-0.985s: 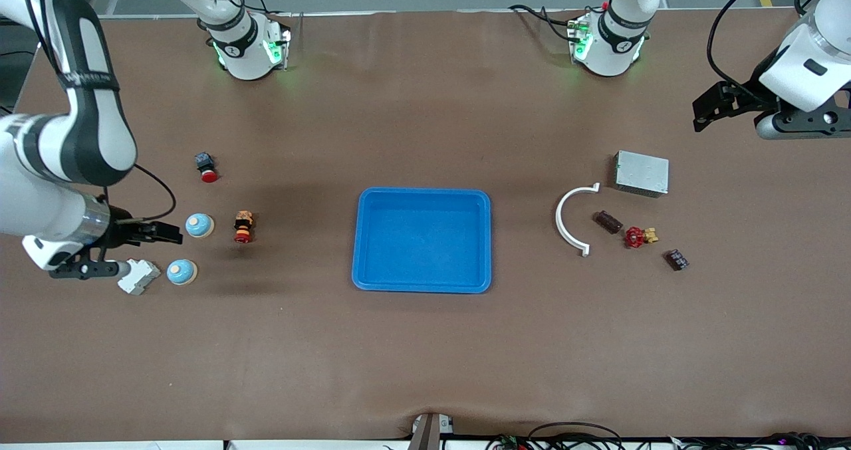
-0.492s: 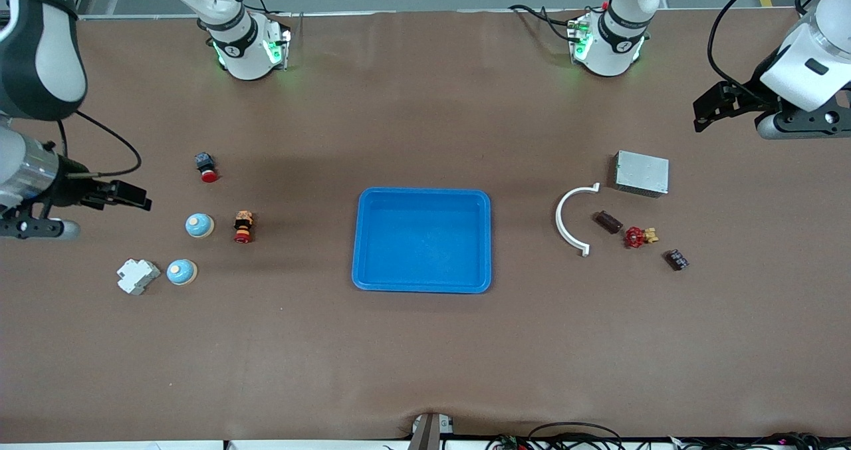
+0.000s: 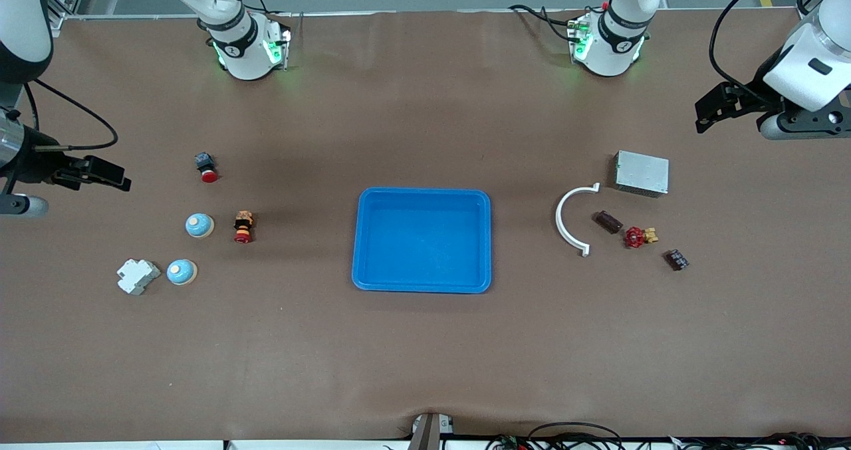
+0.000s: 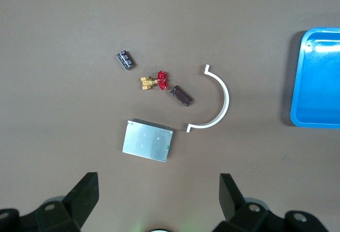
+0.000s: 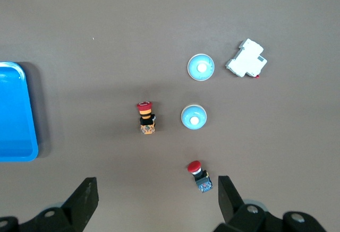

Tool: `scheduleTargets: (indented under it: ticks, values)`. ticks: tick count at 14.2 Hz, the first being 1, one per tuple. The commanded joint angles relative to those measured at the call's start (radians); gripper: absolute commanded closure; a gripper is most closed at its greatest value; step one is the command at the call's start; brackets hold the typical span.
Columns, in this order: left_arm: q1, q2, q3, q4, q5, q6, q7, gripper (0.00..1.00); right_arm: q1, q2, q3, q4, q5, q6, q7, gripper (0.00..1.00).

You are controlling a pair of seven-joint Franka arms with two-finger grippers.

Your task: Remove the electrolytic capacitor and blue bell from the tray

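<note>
Two light-blue bells sit at the right arm's end of the table. They show in the right wrist view too. Two dark capacitors lie at the left arm's end and also show in the left wrist view. The blue tray in the middle is empty. My right gripper is open and empty, high over the table's end. My left gripper is open and empty, high over its end near the metal box.
A white breaker and two red-capped buttons lie by the bells. A white arc, a red valve and a metal box lie by the capacitors.
My right gripper has lifted away from the bells and the breaker, toward the table's end and upward, empty. The left arm has barely moved. No object has shifted.
</note>
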Motion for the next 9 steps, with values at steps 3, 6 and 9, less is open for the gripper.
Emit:
scheduleTargets:
  ticks: [3,6,9]
  values:
    - [0.005,0.009,-0.001,0.017,0.000,0.006,-0.001,0.00,-0.003,-0.050,0.002,0.002,-0.030,-0.053,0.011,0.00]
    - [0.005,0.006,-0.001,0.019,-0.002,0.005,-0.001,0.00,-0.003,-0.052,0.002,0.031,-0.030,-0.095,0.014,0.00]
    - [0.005,0.001,-0.001,0.019,-0.002,0.003,0.000,0.00,-0.003,-0.052,0.004,0.065,-0.030,-0.137,0.017,0.00]
